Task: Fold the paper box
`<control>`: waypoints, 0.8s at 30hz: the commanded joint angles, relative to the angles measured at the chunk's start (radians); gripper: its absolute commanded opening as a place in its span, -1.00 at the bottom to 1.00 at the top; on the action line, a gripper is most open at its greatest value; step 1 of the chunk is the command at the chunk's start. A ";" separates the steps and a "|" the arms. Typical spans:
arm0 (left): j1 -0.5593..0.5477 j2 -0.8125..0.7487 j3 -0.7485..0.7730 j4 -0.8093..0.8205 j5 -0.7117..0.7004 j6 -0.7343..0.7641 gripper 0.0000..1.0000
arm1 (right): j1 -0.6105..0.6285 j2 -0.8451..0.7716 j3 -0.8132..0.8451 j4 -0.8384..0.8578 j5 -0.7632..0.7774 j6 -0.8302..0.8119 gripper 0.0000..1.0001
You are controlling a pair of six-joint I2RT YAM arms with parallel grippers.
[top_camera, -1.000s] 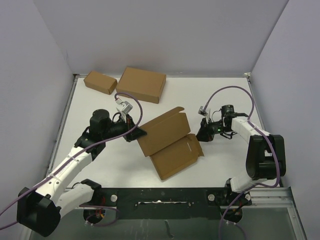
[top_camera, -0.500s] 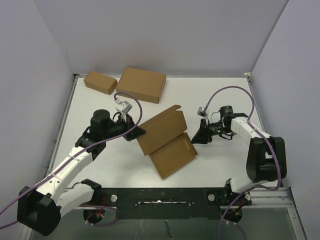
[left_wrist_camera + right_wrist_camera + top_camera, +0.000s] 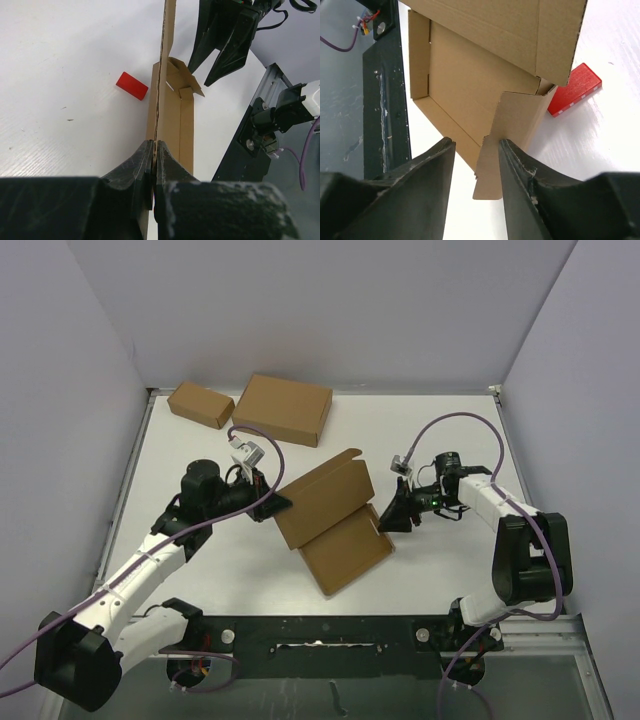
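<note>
**White bench [image 3: 450, 430] status: paper box [image 3: 345, 545] part-formed, closure outstanding**

1. Location. The paper box sits near the middle of the bench with its tray tilted up from the surface. All positions below are given from the box.

2. Left claw [image 3: 154, 150]. My left claw is pinched together on the thin edge of the raised panel [image 3: 322, 495], at the box's left side. The panel stands tilted above the tray.

3. Right claw [image 3: 476, 165]. My right claw is just beside the box's right side, fingers apart. The side flap [image 3: 515, 125] shows in the gap between them. Neither finger appears to press on it, so I count nothing as held here.

4. Other items. A red block [image 3: 574, 90] lies on the bench just beside the box, on the side of the raised panel away from the tray. A larger box [image 3: 283, 409] and a small box [image 3: 201, 404] lie well beyond the paper box on its far side, apart from it and from both claws.

5. Done, as judged. Low walls stand along at least two sides of the tray. The panel is lifted off the bench and under control.

6. Left, as judged. The side flap projects outward and is not yet folded in. The panel is not yet brought down over the tray, and no tuck tab is seated. I rate the fold as roughly half complete.
</note>
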 commanded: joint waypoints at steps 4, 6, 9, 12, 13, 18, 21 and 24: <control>0.005 0.004 0.004 0.091 0.009 -0.007 -1.00 | 0.006 0.005 0.029 -0.023 -0.082 -0.019 0.00; 0.005 0.002 0.003 0.091 0.009 -0.007 -1.00 | 0.003 0.007 0.034 -0.030 -0.091 -0.019 0.06; 0.005 0.001 0.001 0.090 0.010 -0.007 -1.00 | -0.011 0.007 0.045 -0.053 -0.117 -0.034 0.15; 0.005 -0.003 0.000 0.091 0.010 -0.007 -1.00 | -0.039 0.000 0.058 -0.089 -0.136 -0.070 0.22; 0.006 -0.005 0.000 0.090 0.012 -0.007 -1.00 | -0.054 -0.006 0.065 -0.099 -0.140 -0.081 0.22; 0.006 -0.019 -0.005 0.088 0.016 -0.005 -1.00 | -0.147 -0.076 0.079 -0.119 -0.160 -0.104 0.23; 0.006 -0.024 -0.005 0.086 0.018 0.004 -1.00 | -0.179 -0.127 0.046 -0.036 -0.123 -0.030 0.16; 0.006 -0.023 -0.005 0.087 0.018 0.005 -1.00 | -0.188 -0.155 0.025 0.029 -0.060 0.025 -0.09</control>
